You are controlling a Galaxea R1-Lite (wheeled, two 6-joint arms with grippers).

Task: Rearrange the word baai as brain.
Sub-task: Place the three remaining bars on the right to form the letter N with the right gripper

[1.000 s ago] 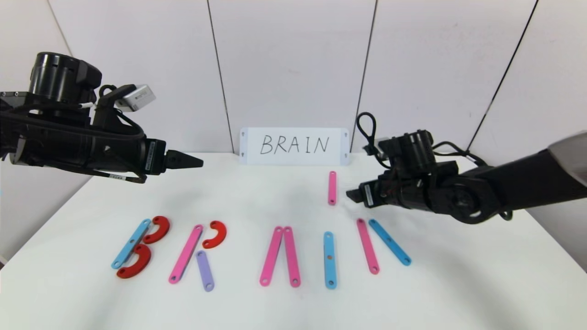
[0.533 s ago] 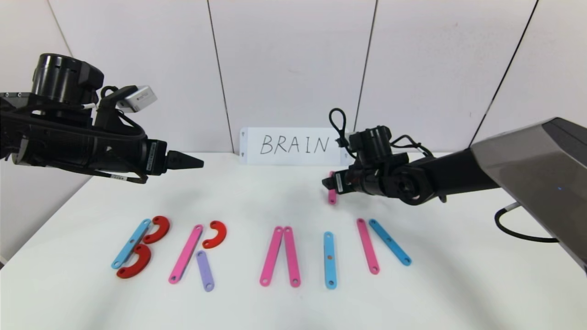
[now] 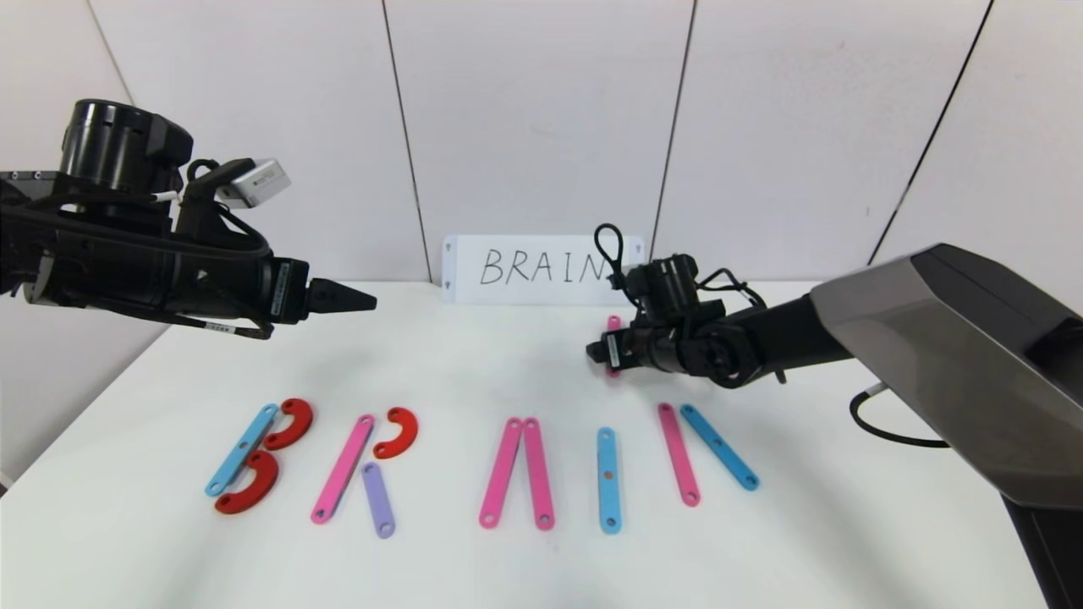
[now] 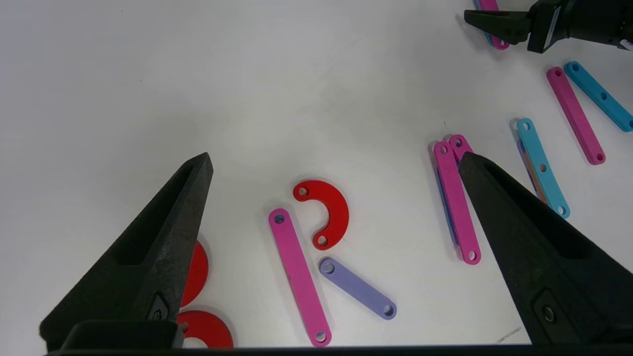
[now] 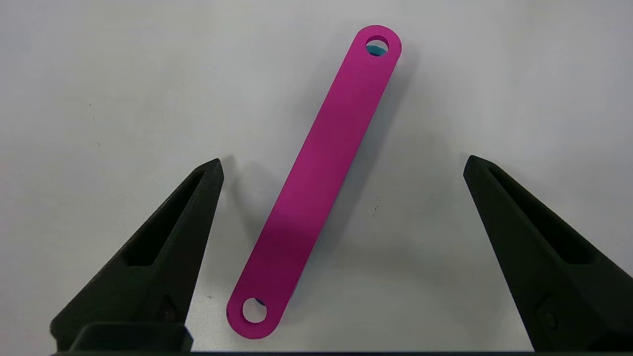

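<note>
The word's flat pieces lie in a row near the table's front: a blue strip [image 3: 242, 449] with two red curves [image 3: 290, 423], a pink strip [image 3: 343, 469] with a red curve [image 3: 399, 432] and a purple strip [image 3: 378, 500], two leaning pink strips [image 3: 501, 485], a blue strip [image 3: 608, 480], then a pink strip [image 3: 678, 454] beside a blue one [image 3: 719, 447]. Behind them lies a short pink strip [image 5: 316, 183]. My right gripper [image 3: 594, 353] [image 5: 343, 160] hangs low over it, open, one finger on each side, not touching. My left gripper [image 3: 365, 299] [image 4: 335, 155] hovers open, high at the left.
A white card [image 3: 541, 269] with handwritten BRAIN stands against the back wall. The white table [image 3: 474, 372] is bare between the row of pieces and the card except for the short pink strip. Its left edge runs under my left arm.
My right arm has swung left and farther back, ending over the short pink strip and hiding most of it in the head view. The left arm has not moved.
</note>
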